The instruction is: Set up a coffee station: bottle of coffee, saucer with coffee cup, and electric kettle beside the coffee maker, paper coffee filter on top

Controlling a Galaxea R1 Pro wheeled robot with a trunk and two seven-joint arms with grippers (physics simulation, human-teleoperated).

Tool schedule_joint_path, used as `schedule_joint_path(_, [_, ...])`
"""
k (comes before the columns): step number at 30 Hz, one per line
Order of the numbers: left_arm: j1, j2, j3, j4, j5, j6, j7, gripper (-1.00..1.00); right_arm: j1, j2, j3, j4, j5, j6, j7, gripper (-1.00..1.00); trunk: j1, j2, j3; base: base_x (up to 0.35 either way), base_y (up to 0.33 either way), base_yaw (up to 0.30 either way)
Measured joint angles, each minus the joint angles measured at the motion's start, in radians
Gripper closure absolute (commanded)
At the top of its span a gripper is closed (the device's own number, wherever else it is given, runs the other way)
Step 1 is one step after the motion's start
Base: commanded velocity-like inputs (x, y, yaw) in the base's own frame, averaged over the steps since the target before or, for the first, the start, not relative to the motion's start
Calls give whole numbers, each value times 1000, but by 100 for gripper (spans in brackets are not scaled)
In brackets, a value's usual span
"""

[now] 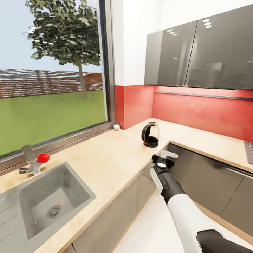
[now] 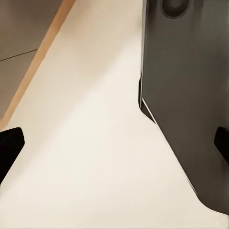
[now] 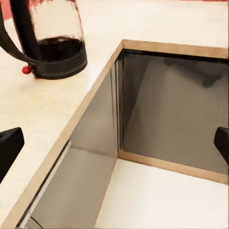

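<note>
An electric kettle [image 1: 150, 134] with a glass body, black handle and black base stands on the pale countertop [image 1: 105, 158] near the inner corner. It appears again in the right wrist view [image 3: 55, 43], with a red switch at its base. My right gripper [image 1: 166, 157] hovers at the counter's edge just in front of the kettle, apart from it. It is open [image 3: 114, 148], with its fingers wide apart and nothing between them. A small white cup [image 1: 116, 127] sits by the window sill. My left gripper [image 2: 114, 148] is open over the pale floor.
A steel sink [image 1: 52, 200] and a faucet with a red knob [image 1: 43, 157] are at the left. Grey wall cabinets [image 1: 200, 52] hang over a red backsplash. Dark lower cabinet fronts [image 3: 167, 109] line the corner. A hob edge [image 1: 249, 151] shows at the right.
</note>
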Motion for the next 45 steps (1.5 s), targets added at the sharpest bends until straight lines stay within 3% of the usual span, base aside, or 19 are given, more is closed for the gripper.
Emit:
schedule_joint_path(6, [0,-1,0,0,0,0,0,-100,0,0,71,-4,-4,-1,-59,-100,0,0,0,300,-178,0])
schedule_joint_path(11, [0,-7,0,-1,0,0,1,-100,0,0,93,-9,-5,0,-66,-100,0,0,0,286,-205,0])
schedule_joint_path(27, [0,-18,-1,-1,0,0,2,-100,0,0,97,1,-6,-5,-41,-100,1,0,0,184,-158,0])
schedule_joint_path(45, [0,-18,-1,-1,0,0,1,-100,1,0,97,2,-6,-5,-36,-100,1,0,0,0,0,259])
